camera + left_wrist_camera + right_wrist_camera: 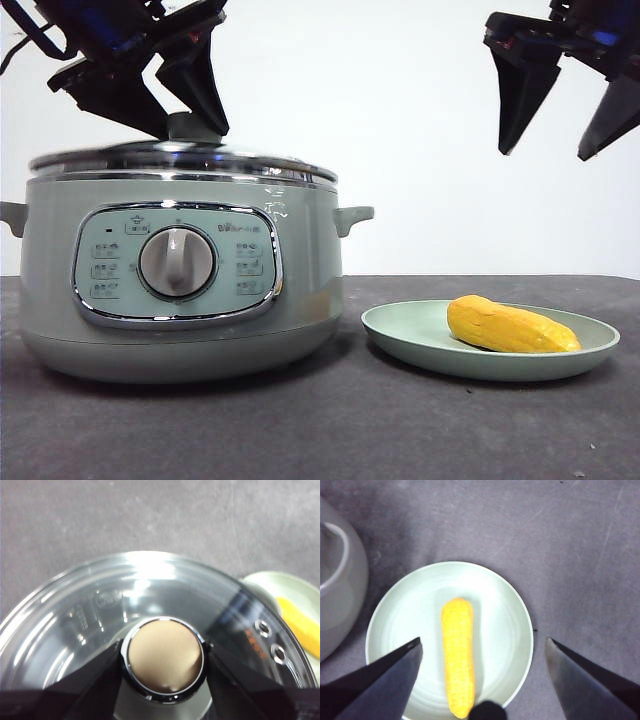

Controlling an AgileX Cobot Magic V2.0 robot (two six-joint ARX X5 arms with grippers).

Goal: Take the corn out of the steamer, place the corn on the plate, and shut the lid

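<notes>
Left gripper (185, 118), at the front view's upper left, clamps the lid's knob (165, 659); the lid (180, 160) sits on the steamer (180, 290). Right gripper (565, 105), upper right, hangs spread wide and empty above the plate (400, 335). At lower right the corn (510, 326) lies on that plate, beside the steamer. Nothing stands between them on the dark grey table (320, 430); a white wall (400, 130) is behind.

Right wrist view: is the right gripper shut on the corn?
No. The right gripper hangs open above the plate, its jaws spread wide to either side of the corn, which lies free on the plate.
</notes>
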